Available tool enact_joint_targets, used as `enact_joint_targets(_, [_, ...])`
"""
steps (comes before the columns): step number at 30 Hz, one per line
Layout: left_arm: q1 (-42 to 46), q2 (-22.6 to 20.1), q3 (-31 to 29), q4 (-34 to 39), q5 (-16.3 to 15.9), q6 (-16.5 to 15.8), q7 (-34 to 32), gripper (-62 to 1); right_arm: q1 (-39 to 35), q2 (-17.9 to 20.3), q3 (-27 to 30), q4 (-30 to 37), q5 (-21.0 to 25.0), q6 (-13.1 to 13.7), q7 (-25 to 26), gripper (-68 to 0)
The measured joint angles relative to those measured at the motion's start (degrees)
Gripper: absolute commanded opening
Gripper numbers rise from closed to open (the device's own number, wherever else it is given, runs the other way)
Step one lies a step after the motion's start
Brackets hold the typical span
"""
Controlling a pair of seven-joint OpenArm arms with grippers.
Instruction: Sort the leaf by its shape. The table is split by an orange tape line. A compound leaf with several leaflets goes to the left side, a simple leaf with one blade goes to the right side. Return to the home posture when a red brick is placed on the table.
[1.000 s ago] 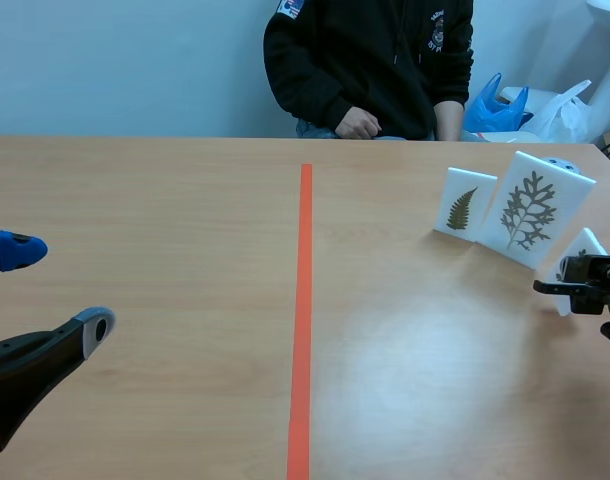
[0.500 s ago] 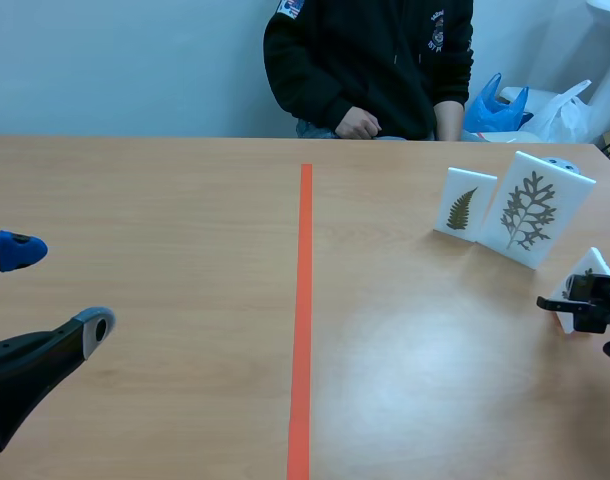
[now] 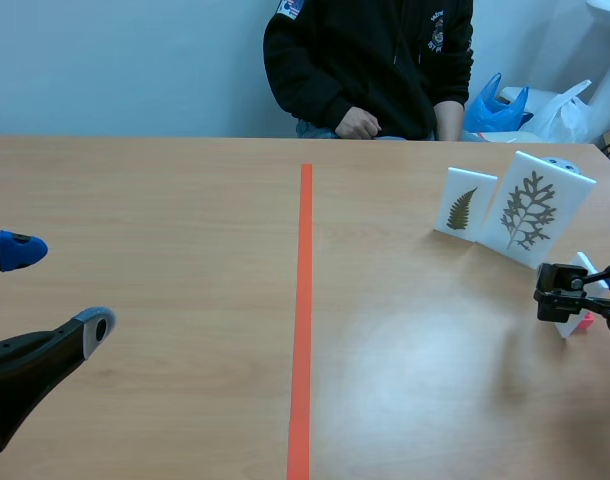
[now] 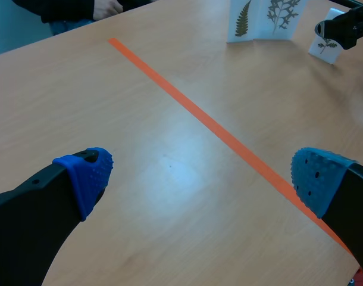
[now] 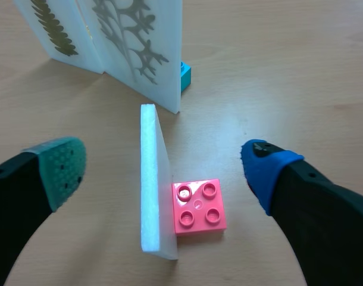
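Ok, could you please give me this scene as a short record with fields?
left tool: open, left of the orange tape line, holding nothing
right tool: open, one finger on either side of the small card, not touching it
small card: upright, edge-on to the right wrist view, with a pink brick against its side
fern card: standing, right of the line
branching-leaf card: standing beside the fern card, blue brick behind it
person: seated at the far side
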Motion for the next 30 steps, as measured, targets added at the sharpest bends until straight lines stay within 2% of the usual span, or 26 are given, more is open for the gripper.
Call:
enact_joint_targets(2, [0.0,0.0,0.0,0.0,0.0,0.0,0.0,1.4,-0.04,0.0,0.0,0.57,0.0,0.0,-0.15,-1.6])
enact_joint_targets(6, [0.0,0.0,0.0,0.0,0.0,0.0,0.02,1.4,-1.29,0.02,0.02,5.81,0.24,0.04,-2.21,-1.6])
enact_joint_targets(12, [0.0,0.0,0.0,0.0,0.0,0.0,0.02,1.4,-8.28,0.02,0.7,22.05,0.24,0.44,-8.07,-1.6])
enact_joint_targets(17, [0.0,0.0,0.0,0.0,0.0,0.0,0.02,1.4,-15.69,0.02,3.67,35.67,0.66,0.44,-12.15,-1.6])
enact_joint_targets(21, [0.0,0.0,0.0,0.0,0.0,0.0,0.02,1.4,-21.99,0.09,5.05,45.66,0.66,0.46,-13.75,-1.6])
enact_joint_targets(25, [0.0,0.0,0.0,0.0,0.0,0.0,0.02,1.4,-27.82,0.17,4.98,54.73,1.03,3.56,-15.45,-1.6])
enact_joint_targets(30, [0.0,0.0,0.0,0.0,0.0,0.0,0.02,1.4,-33.18,0.17,3.98,63.47,1.73,5.35,-16.28,-1.6])
